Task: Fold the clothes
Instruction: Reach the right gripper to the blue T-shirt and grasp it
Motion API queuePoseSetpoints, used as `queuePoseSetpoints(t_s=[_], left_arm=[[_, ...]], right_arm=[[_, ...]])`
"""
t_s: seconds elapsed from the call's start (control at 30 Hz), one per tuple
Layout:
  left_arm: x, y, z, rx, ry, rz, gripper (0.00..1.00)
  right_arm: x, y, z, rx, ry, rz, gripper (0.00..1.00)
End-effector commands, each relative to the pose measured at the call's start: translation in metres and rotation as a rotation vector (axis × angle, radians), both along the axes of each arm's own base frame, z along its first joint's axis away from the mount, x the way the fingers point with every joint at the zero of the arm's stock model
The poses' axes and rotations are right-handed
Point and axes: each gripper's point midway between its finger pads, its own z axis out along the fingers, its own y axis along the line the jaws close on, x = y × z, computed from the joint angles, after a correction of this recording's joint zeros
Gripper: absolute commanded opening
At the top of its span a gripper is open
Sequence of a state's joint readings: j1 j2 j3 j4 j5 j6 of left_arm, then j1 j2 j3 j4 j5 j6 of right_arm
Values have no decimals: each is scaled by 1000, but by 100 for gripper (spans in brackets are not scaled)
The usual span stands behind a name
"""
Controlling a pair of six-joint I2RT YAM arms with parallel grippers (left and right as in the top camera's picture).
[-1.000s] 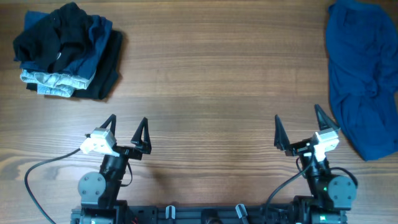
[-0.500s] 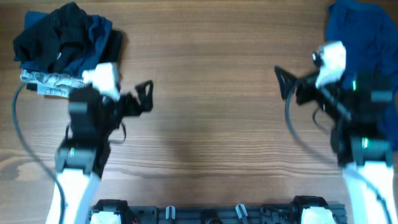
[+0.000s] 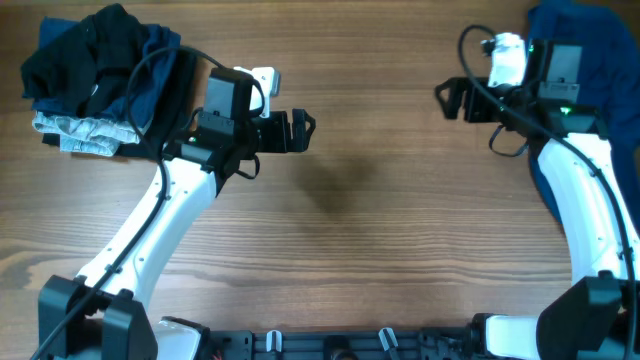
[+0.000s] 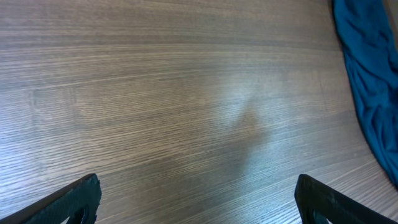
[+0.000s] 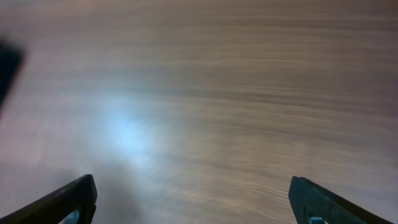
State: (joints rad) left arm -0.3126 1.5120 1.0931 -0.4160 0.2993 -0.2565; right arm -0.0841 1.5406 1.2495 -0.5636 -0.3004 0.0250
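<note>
A crumpled blue garment point(image 3: 590, 140) lies at the table's right edge, partly under my right arm; its edge also shows in the left wrist view point(image 4: 370, 93). A pile of dark, blue and grey clothes point(image 3: 105, 80) sits at the far left. My left gripper point(image 3: 298, 130) is open and empty, raised over bare wood right of the pile. My right gripper point(image 3: 450, 98) is open and empty, just left of the blue garment. Both wrist views show wide-apart fingertips, the left point(image 4: 199, 199) and the right point(image 5: 193, 202), over bare wood.
The wooden table point(image 3: 380, 220) spans the view. The arm bases stand at the near edge, with cables running from both arms.
Both arms rose from their rest pose at the near edge and reached toward the far side, the left beside the clothes pile, the right beside the blue garment.
</note>
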Motion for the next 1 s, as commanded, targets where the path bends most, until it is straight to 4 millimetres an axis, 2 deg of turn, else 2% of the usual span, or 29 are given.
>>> queuePoseSetpoints(t_s=[0.0,0.13,0.2,0.3,0.4,0.43,0.53,0.67,0.83,0.97], left_arm=[[3,-7,7,-27,-12,-18,100],[1,-7,6,-25,-5,-18,100],[1,-7,6,-25,-4,-18,100],[1,-7,6,-24,-5,-18,100],[1,-7,6,-24,-5,-18,100],[1,-7,6,-24,-5,-18,100],[1,-7,6,-24,-5,-18,100],[1,-7,6,-24,-5,-18,100],[1,-7,5,-23,-4,-17,100],[2,-5,5,-18,-7,-11,100]], right_arm=[[14,-98,0,-35,-6,-502,98],[16,-169,-5,-30,-51,-679,95],[19,-191,-13,-48,-64,-706,95],[21,-223,-37,-86,-49,-733,93],[19,-247,-70,-99,-2,-761,92],[17,-256,-87,-96,27,-778,92],[8,-274,-122,-98,89,-803,91],[4,-292,-141,-114,96,-805,91],[11,-310,-137,-118,26,-800,90],[13,-315,-132,-127,-5,-808,88]])
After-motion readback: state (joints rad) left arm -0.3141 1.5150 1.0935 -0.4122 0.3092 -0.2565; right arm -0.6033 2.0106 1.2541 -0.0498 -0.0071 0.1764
